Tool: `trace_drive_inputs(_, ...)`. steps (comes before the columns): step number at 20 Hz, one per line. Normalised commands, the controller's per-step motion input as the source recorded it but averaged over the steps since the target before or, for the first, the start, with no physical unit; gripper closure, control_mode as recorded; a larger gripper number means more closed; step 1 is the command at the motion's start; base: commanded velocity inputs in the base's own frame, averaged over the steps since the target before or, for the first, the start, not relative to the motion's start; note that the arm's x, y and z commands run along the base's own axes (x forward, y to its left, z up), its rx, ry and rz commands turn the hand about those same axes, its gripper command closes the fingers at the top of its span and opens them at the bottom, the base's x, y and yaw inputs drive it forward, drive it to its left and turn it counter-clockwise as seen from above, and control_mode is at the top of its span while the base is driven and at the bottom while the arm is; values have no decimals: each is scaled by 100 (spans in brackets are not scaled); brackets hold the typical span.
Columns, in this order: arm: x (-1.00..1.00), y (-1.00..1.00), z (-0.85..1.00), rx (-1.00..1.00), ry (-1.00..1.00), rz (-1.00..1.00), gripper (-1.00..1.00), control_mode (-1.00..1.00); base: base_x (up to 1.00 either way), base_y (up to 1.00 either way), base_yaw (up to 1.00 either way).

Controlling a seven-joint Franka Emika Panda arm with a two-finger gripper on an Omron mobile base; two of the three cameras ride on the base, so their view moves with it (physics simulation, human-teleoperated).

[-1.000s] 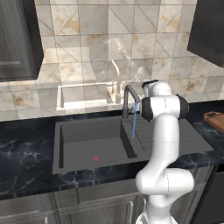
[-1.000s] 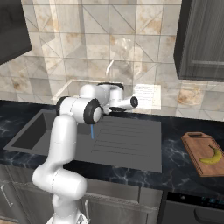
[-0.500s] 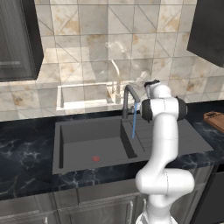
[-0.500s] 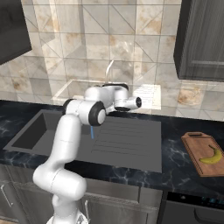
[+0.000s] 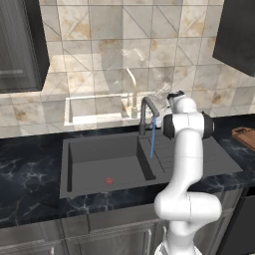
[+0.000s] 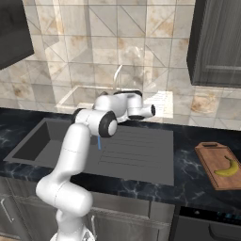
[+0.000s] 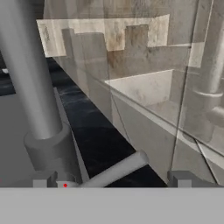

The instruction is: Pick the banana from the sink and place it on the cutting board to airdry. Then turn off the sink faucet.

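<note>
**Banana on the board, water running, end effector at the faucet**

You see the banana point(image 6: 227, 166) lying flat on the cutting board point(image 6: 210, 162), which sits on the dark marble bench point(image 6: 188, 160) toward its right end, well apart from the sink point(image 5: 104, 162); in the left base view only a corner of that board point(image 5: 244, 137) shows at the bench's right edge. The sink is set into the bench with its deep basin toward the left end and its ribbed drainboard toward the right; a small red drain ring point(image 5: 109, 181) marks the basin floor. The sink faucet point(image 5: 147, 113) stands at the sink's back edge, between basin and drainboard, its spout angled forward; a thin blue water stream point(image 5: 152, 142) falls from the spout into the sink, so the tap is not yet off. Your end effector point(image 7: 111, 179) is at the faucet near the back edge of the bench, its two dark tips spread wide and holding nothing; in the hand view the upright stem point(image 7: 30, 78) rises just beside the left tip and a slim grey lever point(image 7: 118, 168) lies between the tips, though you cannot tell whether either tip touches it. Behind, the glossy tiled wall point(image 5: 124, 45) mirrors a pale basin and tap.
</note>
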Motion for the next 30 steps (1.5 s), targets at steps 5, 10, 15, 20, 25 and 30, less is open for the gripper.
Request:
trace_drive_inputs(5, 23, 100, -17, 0, 0, 27, -100, -100, 0, 0, 0)
trace_drive_inputs(10, 30, 100, -15, 0, 0, 25, -100, -100, 0, 0, 0)
trace_drive_inputs(15, 45, 100, -11, 0, -1, 17, -100, -100, 0, 0, 0)
trace_drive_inputs(20, 59, 100, -9, 0, -4, 9, -100, -100, 0, 0, 0)
trace_drive_inputs(25, 68, 100, -8, 0, -6, 3, -100, -100, 0, 0, 0)
trace_drive_inputs(30, 71, 100, -8, 0, -6, 2, -100, -100, 0, 0, 0)
